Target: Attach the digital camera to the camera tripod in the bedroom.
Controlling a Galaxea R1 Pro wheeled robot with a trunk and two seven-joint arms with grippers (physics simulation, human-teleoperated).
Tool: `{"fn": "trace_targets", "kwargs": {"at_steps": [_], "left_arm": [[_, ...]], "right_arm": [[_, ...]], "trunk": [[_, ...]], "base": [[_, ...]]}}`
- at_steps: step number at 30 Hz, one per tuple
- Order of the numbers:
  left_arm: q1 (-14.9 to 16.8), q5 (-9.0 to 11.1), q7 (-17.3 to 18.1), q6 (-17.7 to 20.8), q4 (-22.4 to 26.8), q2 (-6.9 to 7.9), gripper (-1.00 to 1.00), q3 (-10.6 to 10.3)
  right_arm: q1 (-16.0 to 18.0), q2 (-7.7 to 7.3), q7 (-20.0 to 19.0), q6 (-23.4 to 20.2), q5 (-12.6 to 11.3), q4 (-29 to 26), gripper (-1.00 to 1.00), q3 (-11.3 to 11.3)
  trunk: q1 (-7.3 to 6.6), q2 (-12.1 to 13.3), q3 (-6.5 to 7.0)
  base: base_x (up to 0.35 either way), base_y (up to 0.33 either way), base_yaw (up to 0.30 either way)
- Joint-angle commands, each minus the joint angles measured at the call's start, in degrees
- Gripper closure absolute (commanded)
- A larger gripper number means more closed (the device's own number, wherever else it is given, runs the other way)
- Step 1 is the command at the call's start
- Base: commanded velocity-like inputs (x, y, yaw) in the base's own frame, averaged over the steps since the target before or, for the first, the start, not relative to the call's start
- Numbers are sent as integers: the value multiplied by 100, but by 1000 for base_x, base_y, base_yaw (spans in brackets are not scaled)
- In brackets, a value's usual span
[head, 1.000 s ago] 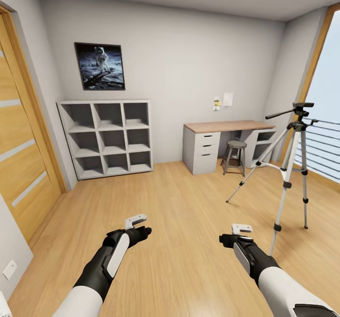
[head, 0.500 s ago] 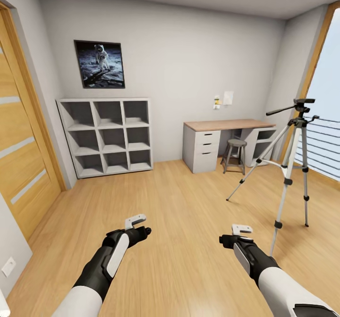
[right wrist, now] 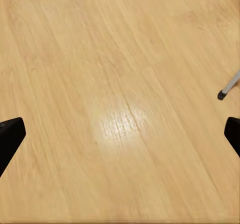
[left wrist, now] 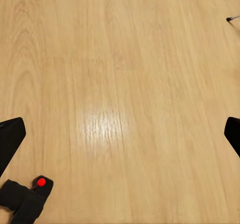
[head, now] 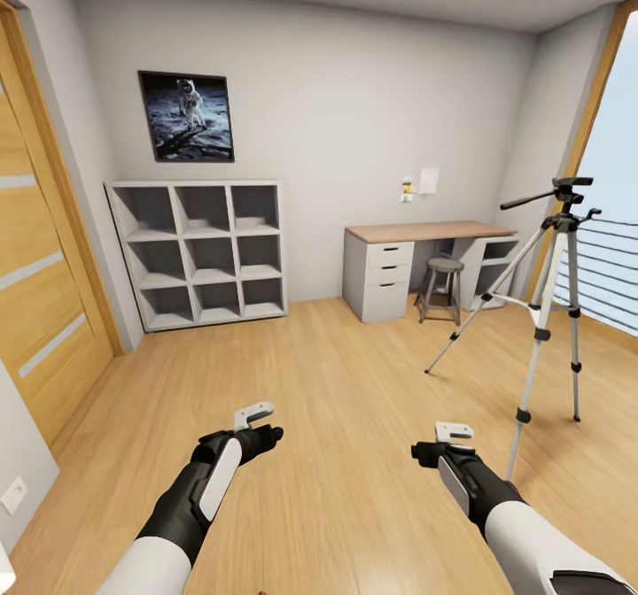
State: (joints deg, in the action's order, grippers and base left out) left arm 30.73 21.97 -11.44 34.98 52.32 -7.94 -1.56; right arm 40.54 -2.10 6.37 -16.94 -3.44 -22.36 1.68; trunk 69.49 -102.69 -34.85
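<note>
Camera tripod (head: 549, 294) stands at 2 o'clock on the wood floor (head: 354, 382), near the desk (head: 425, 263) and stool (head: 441, 287). Digital camera (left wrist: 25, 196) lies on the floor in the left wrist view, red dot up. Left gripper (head: 255, 416) and right gripper (head: 454, 433) both spread wide, holding nothing.

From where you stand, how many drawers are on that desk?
3, stacked in the desk's white left-hand unit: top drawer, middle drawer and bottom drawer. The stool may hide others.
</note>
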Motion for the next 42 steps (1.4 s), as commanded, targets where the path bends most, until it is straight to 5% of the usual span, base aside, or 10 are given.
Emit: {"fn": "trace_targets", "kwargs": {"at_steps": [1, 5, 9, 12, 17, 42], "left_arm": [[3, 61, -52, 17, 8, 2, -100, -10], [3, 62, -52, 12, 7, 0, -100, -11], [3, 62, -53, 9, 2, 2, -100, -6], [3, 62, -57, 9, -2, 3, -100, -1], [3, 55, -72, 3, -41, 16, -100, 16], [3, 18, -104, 0, -20, 21, -100, 7]], "right_arm": [[1, -1, 18, -79, -38, -25, -100, 3], [3, -7, -41, -315, -47, -65, -100, 19], [6, -25, -521, -484, -48, -79, -100, 25], [6, -48, -1186, -654, 0, -95, -100, 26], [7, -388, -2403, -758, 30, -268, -100, 24], [7, -477, -2641, -608, 24, -350, -100, 17]], "trunk": [[22, -45, -25], [110, -205, -96], [198, -366, -168], [264, -486, -222], [373, -686, -312], [923, -1689, -761]], "base": [[0, 0, 0], [0, 0, 0], [0, 0, 0], [0, 0, 0], [0, 0, 0], [0, 0, 0]]}}
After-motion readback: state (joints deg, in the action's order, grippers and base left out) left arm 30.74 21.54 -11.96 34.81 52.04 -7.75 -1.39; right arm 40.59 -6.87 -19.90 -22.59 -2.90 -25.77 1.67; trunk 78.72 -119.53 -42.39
